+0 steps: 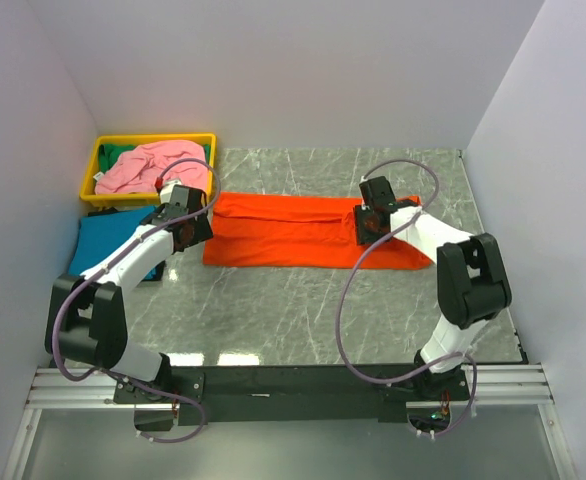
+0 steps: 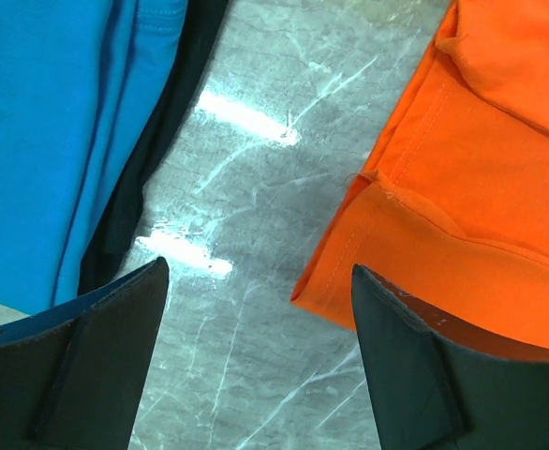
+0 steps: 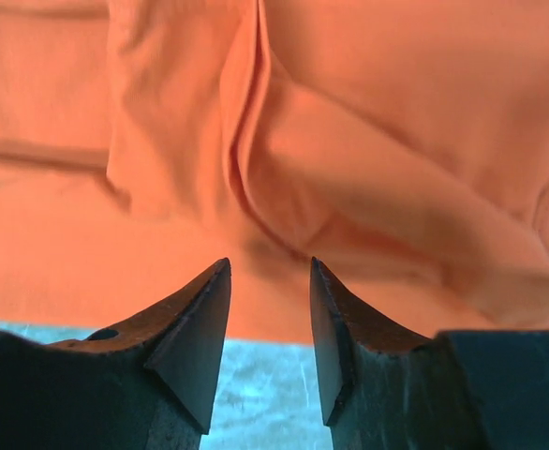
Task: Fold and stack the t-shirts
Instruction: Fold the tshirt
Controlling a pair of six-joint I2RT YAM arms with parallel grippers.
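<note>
- Left arm: elbow folded near its base, forearm reaching forward and to the right. Left gripper [image 2: 259,281] hangs over the bare grey marble table [image 1: 303,300], jaws wide apart and holding nothing.
- Right arm: elbow raised, forearm angled left. Right gripper [image 3: 270,267] sits low over the orange cloth's right part, jaws a narrow gap apart, nothing pinched.
- Bright orange cloth t-shirt [image 1: 283,232]: folded into a long band, flat at mid-table.
- Teal blue t-shirt [image 1: 108,245]: flat at the left edge, partly under the left arm.
- Pale pink t-shirt [image 1: 143,165]: bunched in the yellow plastic tray [image 1: 91,170], far left.
</note>
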